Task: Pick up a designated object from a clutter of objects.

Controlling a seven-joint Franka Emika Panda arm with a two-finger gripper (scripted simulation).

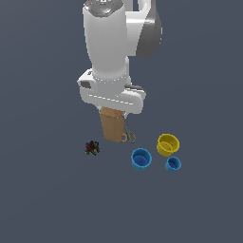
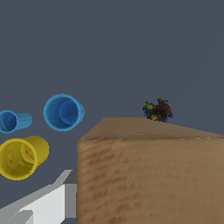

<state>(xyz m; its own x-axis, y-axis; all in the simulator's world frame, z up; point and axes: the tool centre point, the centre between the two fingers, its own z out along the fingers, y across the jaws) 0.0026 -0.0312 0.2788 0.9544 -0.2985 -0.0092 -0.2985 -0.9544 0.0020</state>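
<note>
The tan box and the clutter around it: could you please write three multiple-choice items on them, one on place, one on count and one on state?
1. In the exterior view, where does the dark multicoloured lump lie relative to the tan box?
A. On that view's left of it
B. On that view's right of it
C. On top of it

2. How many cups are there?
A. One
B. Two
C. Three

3. How does the tan box stand?
A. Lying flat
B. Upright on end
C. Crushed

Answers:
1. A: the dark multicoloured lump sits on the floor, apart from the tan box, on the exterior view's left.
2. C: a yellow cup, a larger blue cup and a smaller blue cup.
3. B: the box stands tall directly below the gripper, whose fingers the exterior view shows in part.
</note>
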